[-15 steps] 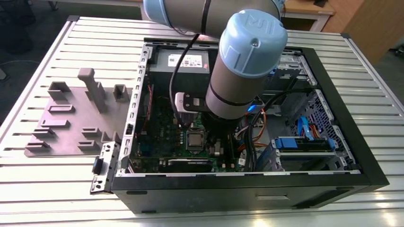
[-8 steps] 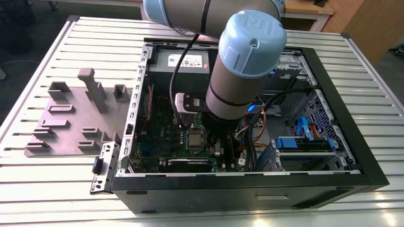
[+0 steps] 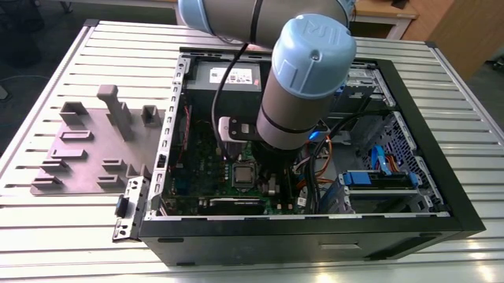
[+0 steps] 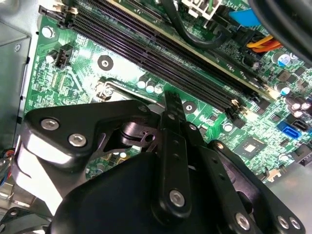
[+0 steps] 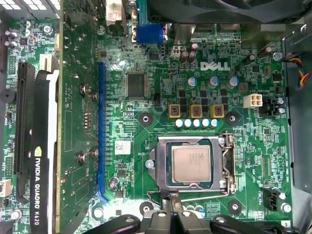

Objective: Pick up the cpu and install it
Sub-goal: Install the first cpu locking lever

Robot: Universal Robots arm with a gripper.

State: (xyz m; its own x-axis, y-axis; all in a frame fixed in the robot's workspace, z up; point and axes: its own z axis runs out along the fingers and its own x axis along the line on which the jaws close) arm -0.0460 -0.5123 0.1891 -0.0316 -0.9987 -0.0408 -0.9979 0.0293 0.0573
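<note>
On the exterior view's left you have the grey-purple fixture plate (image 3: 87,156), matte plastic with raised blocks and posts, lying flat on the ribbed metal worktop (image 3: 71,236). Just right of it stands the open black computer case (image 3: 315,236), its thin sheet-metal walls boxing in the glossy green motherboard (image 5: 146,53). In the first wrist view the cpu (image 5: 192,164) sits flat inside the silver socket bracket (image 5: 229,161); its brushed metal lid is square with a thin pale rim, and the frame hugs it on all sides. A black graphics card (image 5: 41,161) and a long blue slot (image 5: 101,131) run beside the socket, with bare board between. The pincer (image 5: 170,220) hangs just off the socket's edge, holding nothing; its black linkage fingers look drawn together, though you can't be certain. Cables (image 3: 331,147) crowd the case's right.
</note>
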